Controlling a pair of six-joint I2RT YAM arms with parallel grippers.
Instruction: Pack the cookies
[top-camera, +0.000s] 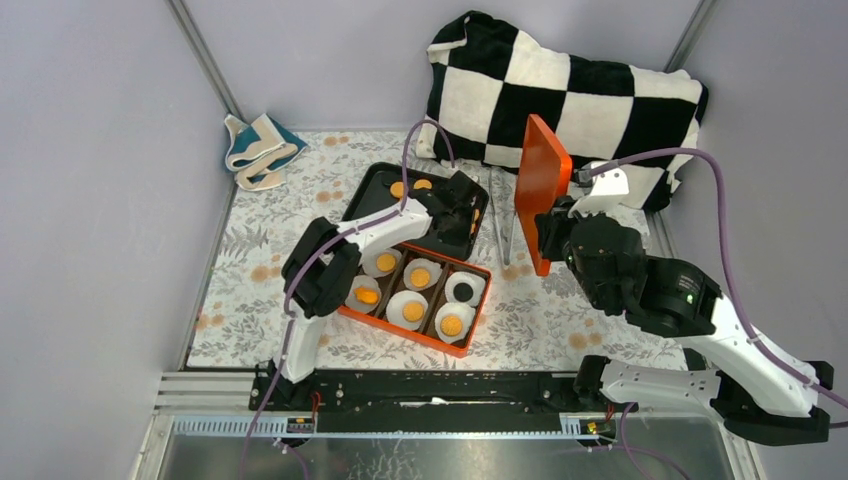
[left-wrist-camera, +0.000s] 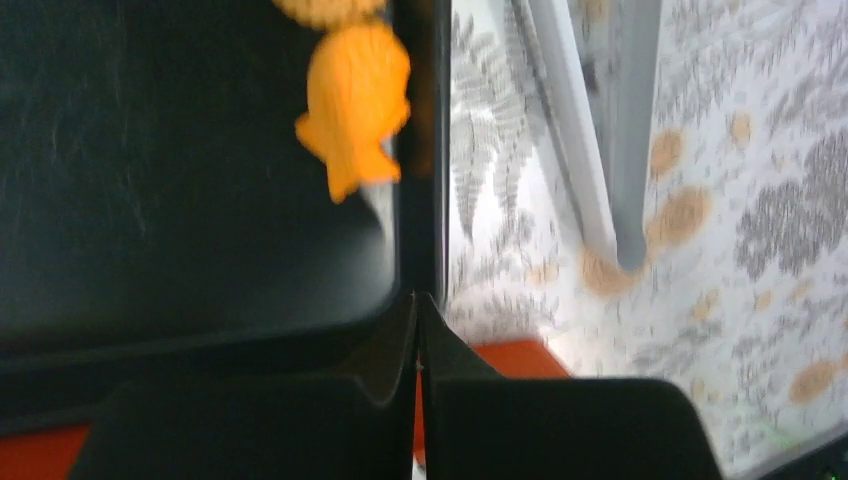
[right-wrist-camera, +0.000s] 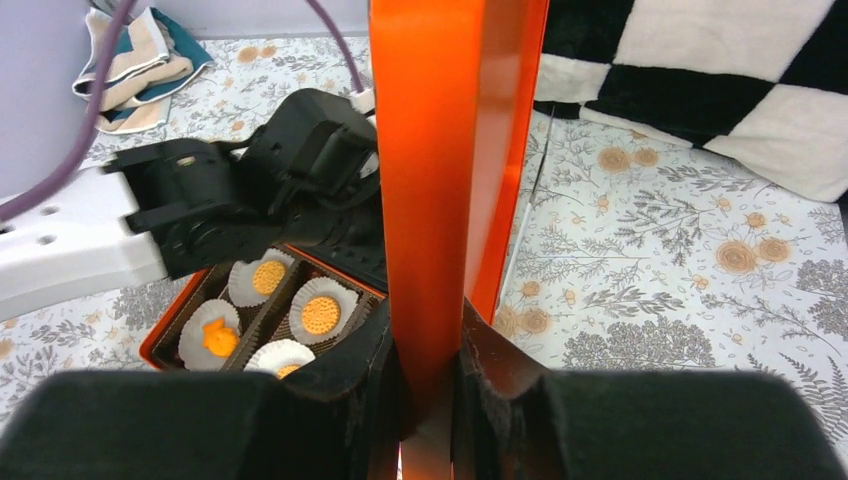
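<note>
Your left arm (top-camera: 345, 245) rises from its base in front of the box (top-camera: 390, 328), bends at the elbow above the box's left end, and reaches low across it toward its far right. That puts the left claw (left-wrist-camera: 417, 305) just past the box's far edge, over the near right corner of the tray (top-camera: 372, 200). In the wrist view its fingers meet tip to tip with nothing between them.

The tray lies just behind the box. The fish cookie (left-wrist-camera: 355, 100) lies on it just ahead of the claw, beside the tray's right rim. It touches another one that is cut off at the top of that view. Two more cookies (top-camera: 397, 189) lie at the end of the tray farthest from the box. Inside the box, five liners (top-camera: 398, 305) each hold an orange cookie. The sixth, in the far right compartment, shows a dark centre.

Your right arm (top-camera: 680, 300) comes up from its base well to the right of the box, with the wrist turned toward it. The right claw (right-wrist-camera: 430, 350) is clamped on the lower edge of the lid (top-camera: 540, 185). The lid is held upright to the right of the box, in front of the pillow (top-camera: 570, 95). Its bottom edge is clear of the table.
</note>
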